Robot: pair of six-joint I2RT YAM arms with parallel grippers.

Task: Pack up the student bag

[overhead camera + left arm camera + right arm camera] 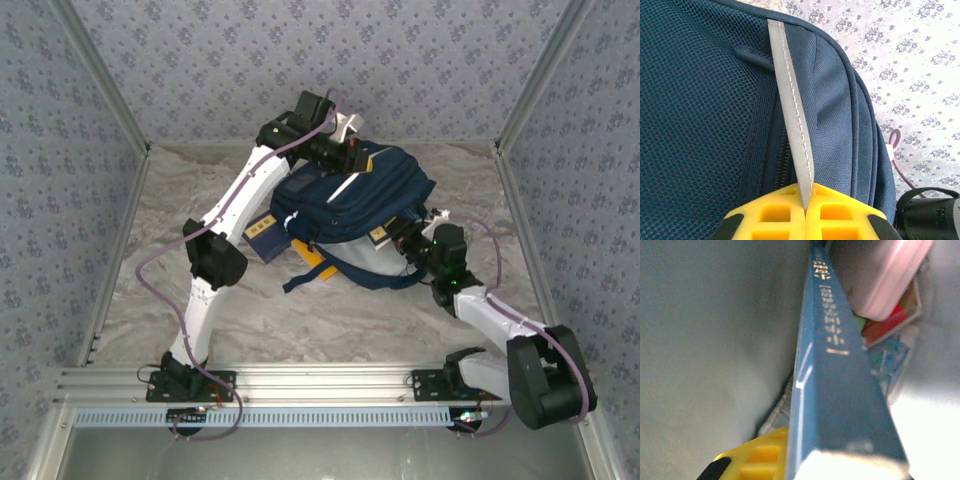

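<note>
Marbled tabletop, floral-papered walls on three sides. The student bag lies toward the far middle of the table, dark straps trailing toward the arm bases.

Left gripper: yellow fingers pinched together on the bag's white stripe trim. Navy mesh lies left of the claw, zip seams to its right. Likely role: hold the mouth up and stop the bag sliding.

Right gripper: clamped on a blue book, spine showing, already inside the bag's pale lining. Ahead of this claw and right of the book sit a pink case and some coloured packets. A second book lies on the table, well left of this claw, beside the bag.

To do this step well, the book probably needs pushing straight along the lining wall, left of the pink case, so it does not jam on the contents. The left pinch should hold firm until the book seats. The right claw should let go only then and back out on the same line, to avoid snagging the fabric.
</note>
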